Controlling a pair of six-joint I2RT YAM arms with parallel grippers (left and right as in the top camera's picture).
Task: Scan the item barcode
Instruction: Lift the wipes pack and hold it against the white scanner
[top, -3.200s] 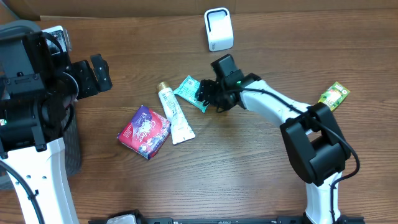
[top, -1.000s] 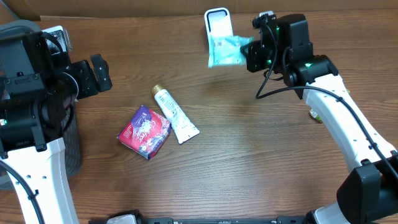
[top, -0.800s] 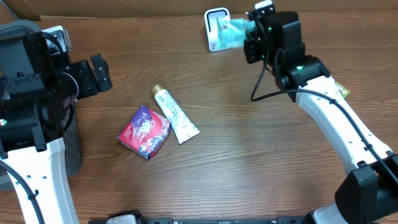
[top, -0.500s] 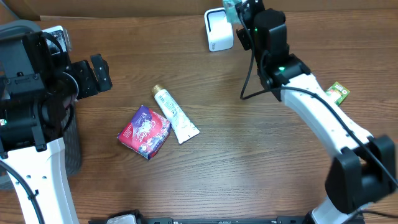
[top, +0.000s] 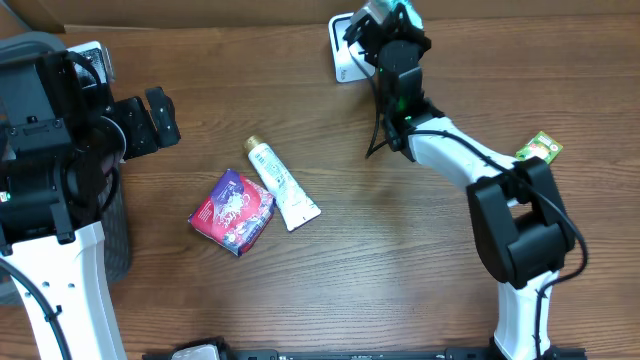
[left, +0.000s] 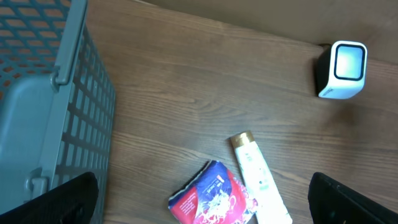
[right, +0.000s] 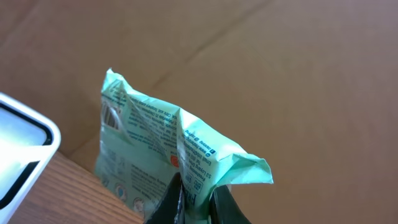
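The right gripper is pinched down narrow on the lower edge of the mint-green crinkled plastic packet. The packet stands up out of the jaws with its small-print side towards the wrist camera. A barcode can be made out at the left edge of that side.

A second ago the packet hung level with the white box-shaped barcode scanner with its glass window, just to one side of it. Since then the arm has swung it across and upward. Now the scanner sits to the left of the jaws in the wrist view, and only plain brown cardboard wall lies beyond them.

Judging from that, the packet is probably still being brought to the window, and the scan looks yet to come. Nothing in view says that a read has registered. For that, the packet still needs bringing in front of the glass, perhaps turned.

The left gripper stands wide open and holds nothing. The grey mesh basket is close on one side of its jaws. The white tube with a gold cap and the red-and-purple foil pouch lie ahead of them, untouched
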